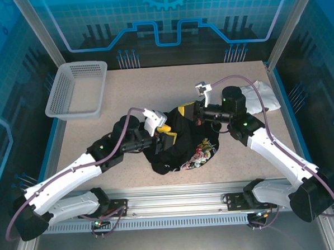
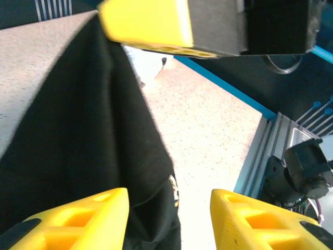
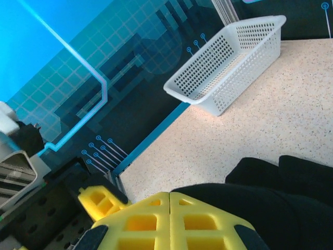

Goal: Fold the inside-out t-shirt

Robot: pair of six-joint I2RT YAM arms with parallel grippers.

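The black t-shirt (image 1: pixel 185 149) hangs from the raised right claw over the table (image 1: pixel 154 86), between the two claws and a little nearer the arms' bases than either. Its colourful print (image 1: pixel 199 154) shows on the part of the cloth below the right claw (image 1: pixel 184 110).

The right claw sits at the far edge of the shirt. In its own wrist view its yellow fingers are pressed flat together (image 3: pixel 169 200), and the black cloth (image 3: pixel 281 203) runs right up to their tips, so it appears to pinch the shirt's edge. Beyond those tips is bare table (image 3: pixel 270 120), and further on stands a white mesh basket (image 3: pixel 229 65).

The left claw (image 1: pixel 164 132) is at the shirt's left side, close to the right claw. From its wrist camera its fingers stand spread (image 2: pixel 169 200). A sheet of the shirt (image 2: pixel 78 130) hangs in front of it and drops down beside its left finger (image 2: pixel 83 221), with its edge in the gap. The right finger (image 2: pixel 255 221) is clear of cloth. One of the right claw's fingers (image 2: pixel 148 26) is just above, where the cloth rises to meet it.

The basket (image 1: pixel 78 87) stands well off to the left claw's far left. A white cloth (image 1: pixel 263 95) lies to the right of the right claw, near the table's edge.
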